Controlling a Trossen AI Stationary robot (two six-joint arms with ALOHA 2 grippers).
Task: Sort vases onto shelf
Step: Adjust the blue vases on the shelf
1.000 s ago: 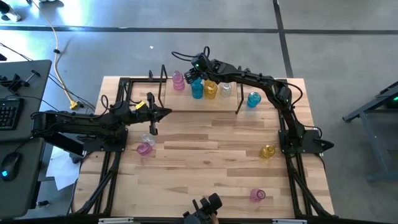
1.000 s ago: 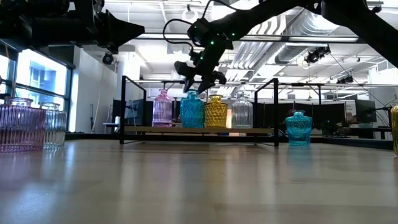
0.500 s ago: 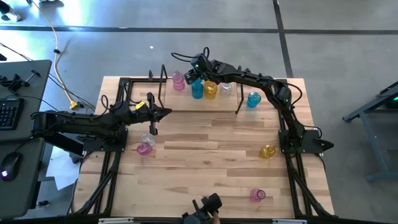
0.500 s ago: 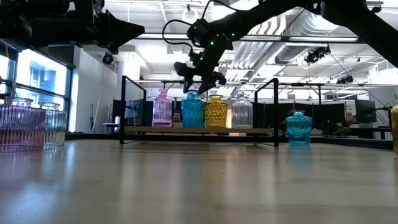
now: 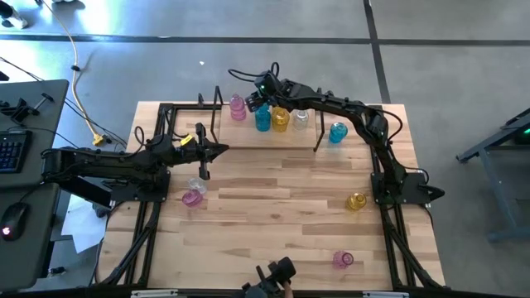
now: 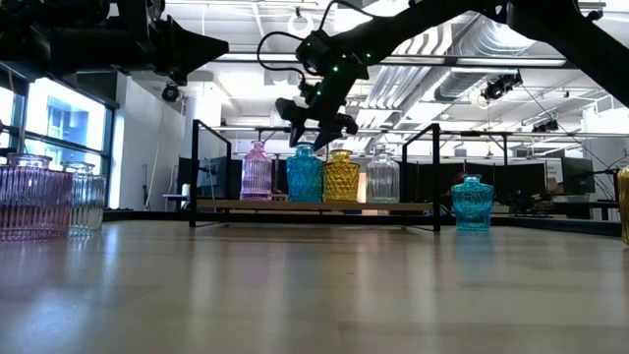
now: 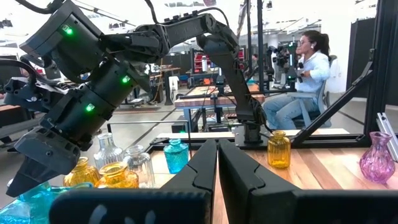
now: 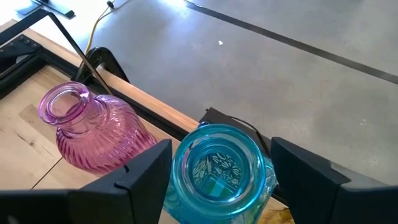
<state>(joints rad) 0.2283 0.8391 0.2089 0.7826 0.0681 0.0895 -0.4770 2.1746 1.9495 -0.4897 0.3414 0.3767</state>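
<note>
Directly under right end effector [image 8: 217, 171], teal vase [image 8: 219, 165] on shelf [image 6: 314, 205], fingers apart either side

The right gripper [image 5: 259, 99] hangs over the shelf [image 5: 217, 116] at the table's [image 5: 273, 215] far edge, its fingers [image 8: 146, 168] either side of a vase [image 8: 219, 165] directly beneath. Just left of it on the shelf stands one vase [image 5: 238, 107]; to its right two more vases [image 5: 280, 119] [image 5: 301, 118] sit in the same row. Further right, off the shelf, stands another vase [image 5: 337, 132]. The left gripper [image 5: 222, 150] hovers nearer the front, left of the right gripper; two vases [image 5: 193, 197] [image 5: 197, 185] lie in front of it.
</note>
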